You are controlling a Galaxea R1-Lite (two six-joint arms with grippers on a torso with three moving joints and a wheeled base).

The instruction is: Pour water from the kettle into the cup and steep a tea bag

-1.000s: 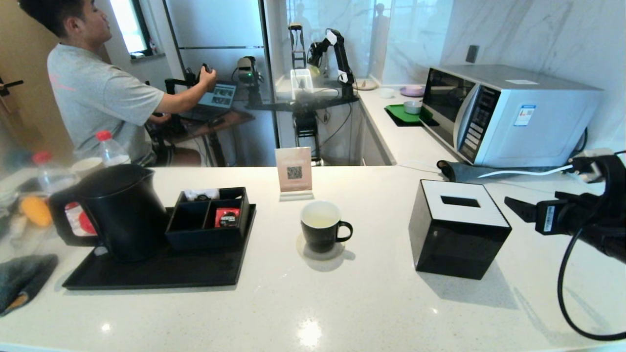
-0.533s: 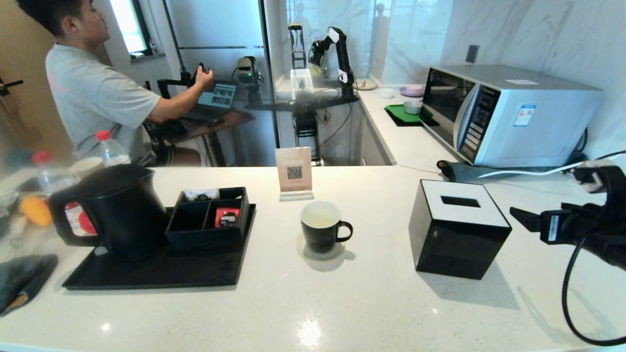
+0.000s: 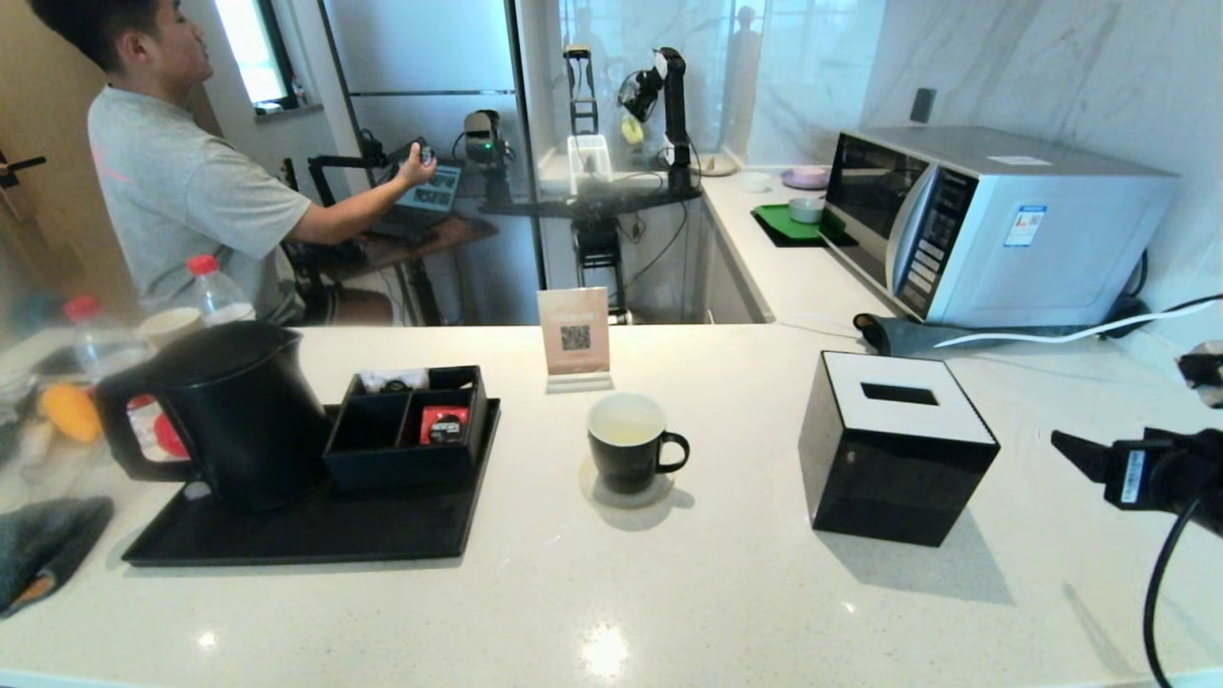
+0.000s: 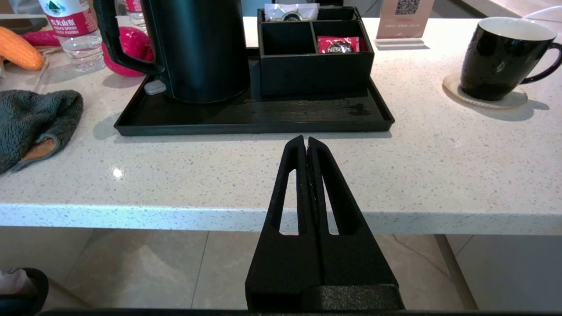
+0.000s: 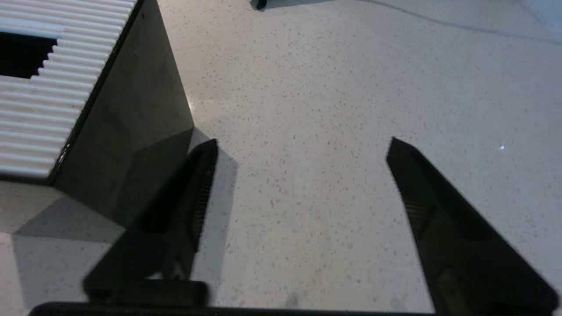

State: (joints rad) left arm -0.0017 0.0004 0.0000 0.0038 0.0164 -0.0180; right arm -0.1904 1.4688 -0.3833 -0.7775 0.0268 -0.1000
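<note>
The black kettle (image 3: 229, 411) (image 4: 202, 48) stands on the left of a black tray (image 3: 315, 540). On a round coaster mid-counter sits the black cup (image 3: 626, 444) (image 4: 500, 57) with its white inside; I cannot make out water in it. No tea bag shows in any view. My right gripper (image 3: 1070, 447) (image 5: 303, 147) hovers at the far right, beyond the tissue box, open over bare counter with nothing between its fingers. My left gripper (image 4: 306, 140) is shut and empty, out in front of the counter's near edge, facing the tray.
A black tissue box (image 3: 893, 449) (image 5: 66, 87) stands between the cup and my right gripper. A black organiser (image 3: 406, 425) with a red sachet (image 4: 338, 44) shares the tray. There is a QR sign (image 3: 573, 334), a microwave (image 3: 984, 220), a grey cloth (image 3: 43, 545) and bottles (image 3: 215, 291).
My right gripper has drawn back to the right and slightly down, away from the tissue box. The kettle, the cup and the left gripper have not moved.
</note>
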